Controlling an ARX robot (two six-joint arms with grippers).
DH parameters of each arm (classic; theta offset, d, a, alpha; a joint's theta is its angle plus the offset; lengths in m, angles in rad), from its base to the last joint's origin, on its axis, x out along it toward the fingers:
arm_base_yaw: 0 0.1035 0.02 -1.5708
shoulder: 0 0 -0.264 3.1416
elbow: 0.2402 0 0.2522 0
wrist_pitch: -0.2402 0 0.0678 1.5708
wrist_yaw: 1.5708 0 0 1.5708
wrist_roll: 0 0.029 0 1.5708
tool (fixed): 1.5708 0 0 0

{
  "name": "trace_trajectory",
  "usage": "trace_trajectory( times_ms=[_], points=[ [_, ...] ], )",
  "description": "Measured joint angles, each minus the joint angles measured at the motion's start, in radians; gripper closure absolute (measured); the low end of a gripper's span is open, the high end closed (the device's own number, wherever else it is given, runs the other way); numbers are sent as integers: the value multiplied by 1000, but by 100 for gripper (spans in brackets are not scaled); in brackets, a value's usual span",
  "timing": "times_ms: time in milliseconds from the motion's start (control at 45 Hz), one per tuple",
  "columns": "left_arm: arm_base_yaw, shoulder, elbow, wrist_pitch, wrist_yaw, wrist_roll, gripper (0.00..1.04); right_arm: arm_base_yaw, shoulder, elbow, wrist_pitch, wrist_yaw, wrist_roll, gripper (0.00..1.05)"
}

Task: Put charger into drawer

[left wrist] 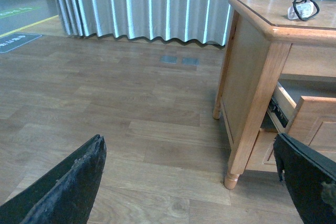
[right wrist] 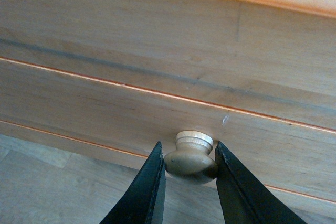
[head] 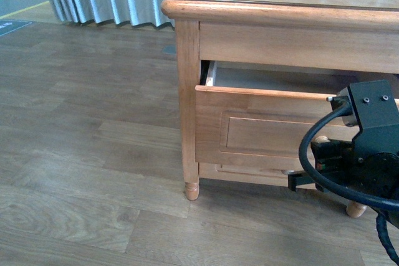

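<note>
Only the left wrist view showed the left gripper (left wrist: 188,141), its two dark, rough-edged fingers (left wrist: 73,182) spread wide apart and holding nothing, above the grey-brown plank floor (left wrist: 105,103), with pleated pale curtains (left wrist: 147,3) behind. The small white charger (left wrist: 303,7), ringed by its thin black looped cable, lay on the glossy top of the honey-coloured wooden cabinet (left wrist: 247,77), toward its left end and well apart from both grippers. The front view gave the wide honey-coloured wooden drawer (head: 262,123) face-on, its recessed-panel front standing partly out with pale interior showing, and the right arm's black wrist low against it. The right wrist view showed the right gripper (right wrist: 189,153), its smooth black fingers (right wrist: 149,187) clamped either side of the small round pale knob (right wrist: 191,157).
</note>
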Motion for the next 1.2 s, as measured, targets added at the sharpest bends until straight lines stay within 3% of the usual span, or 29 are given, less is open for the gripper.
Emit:
trace_trajectory(
  times_ms=[400, 644, 778, 889, 1067, 1200],
  points=[
    [0, 0, 0, 0, 0, 0, 6, -71, -137, -214, 26, -200, -15, 83],
    [0, 0, 0, 0, 0, 0, 6, -90, -158, -270, 50, -225, -18, 83],
    [0, 0, 0, 0, 0, 0, 6, -98, -181, -295, 50, -200, -7, 65],
    [0, 0, 0, 0, 0, 0, 6, -123, -261, -323, 5, -161, -3, 41],
    [0, 0, 0, 0, 0, 0, 6, -187, -479, -354, -170, -211, 2, 8],
    [0, 0, 0, 0, 0, 0, 6, -249, -694, -350, -345, -242, 4, 8]
  ],
)
